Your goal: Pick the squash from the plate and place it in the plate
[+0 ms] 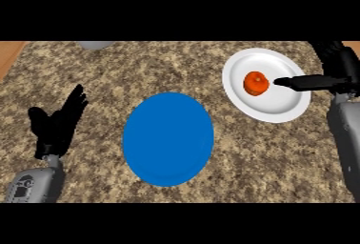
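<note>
Forearms in grey casing enter from the lower edge of the frame, one at lower left, one along the right side. No brand, label or readable writing shows on any item.

Left hand (57,125), black, lower left of the frame: fingers straight and slightly spread, pointing up, thumb apart; holds nothing, rests over the speckled brown granite counter top (91,71).

Round blue plate (168,138), centre of the frame, flat on the counter, nothing on it. Bare granite lies all around it, with a wide strip between it and the left hand and a narrower strip toward the white plate.

Round white plate (277,102), upper right of the frame, apart from the blue plate, its right rim near the right forearm.

Small orange squash (256,83) sits on the white plate, left of that plate's centre.

Right hand (309,83), black, upper right: fingers extended leftward and held together over the white plate, tips just beside or touching the squash; contact cannot be told. Not curled round it.

Grey rounded object (94,45), upper left edge, cut off by the frame. Wooden strip at the counter's far corners.
</note>
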Motion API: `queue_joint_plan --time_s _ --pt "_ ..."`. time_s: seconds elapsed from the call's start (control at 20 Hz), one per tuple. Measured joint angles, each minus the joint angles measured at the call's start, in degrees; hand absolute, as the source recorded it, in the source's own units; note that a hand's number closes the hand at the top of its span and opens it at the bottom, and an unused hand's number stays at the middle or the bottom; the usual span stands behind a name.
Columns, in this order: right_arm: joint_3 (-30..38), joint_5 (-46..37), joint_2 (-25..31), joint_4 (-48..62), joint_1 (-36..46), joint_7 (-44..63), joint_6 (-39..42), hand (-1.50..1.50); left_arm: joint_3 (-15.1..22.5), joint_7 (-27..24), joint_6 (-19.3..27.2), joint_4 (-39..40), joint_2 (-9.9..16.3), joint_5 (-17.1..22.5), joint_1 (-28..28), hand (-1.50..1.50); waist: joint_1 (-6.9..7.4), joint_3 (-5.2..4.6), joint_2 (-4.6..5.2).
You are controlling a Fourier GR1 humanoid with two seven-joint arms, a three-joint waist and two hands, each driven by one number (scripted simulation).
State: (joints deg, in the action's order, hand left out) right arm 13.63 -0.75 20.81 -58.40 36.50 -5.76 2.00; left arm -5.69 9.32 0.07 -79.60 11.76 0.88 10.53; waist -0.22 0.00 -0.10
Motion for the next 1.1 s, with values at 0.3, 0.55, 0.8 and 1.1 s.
queue_joint_plan --time_s 0.3,0.55,0.8,1.1 --pt "2.2 1.4 3.1 3.1 -1.3 -4.8 3.2 -1.50 0.4 0.9 -1.3 -3.3 -0.2 0.0 -2.5 0.00 0.43 0.01 0.09" --pt "3.9 2.0 5.9 6.3 -2.7 -8.4 5.6 -1.50 -0.2 0.3 -1.0 -1.7 -0.9 -0.3 -1.5 0.00 0.42 0.00 0.14" --pt "5.1 2.2 8.4 8.0 -3.8 -10.1 6.9 -1.50 0.1 0.3 -1.0 -3.5 -1.6 -0.6 -3.4 0.00 0.52 0.01 0.14" --pt "5.1 0.8 10.6 11.4 -5.1 -12.6 8.0 -1.50 -0.3 1.0 -0.9 -2.8 -1.5 -1.2 -1.6 0.00 0.45 0.00 0.15"
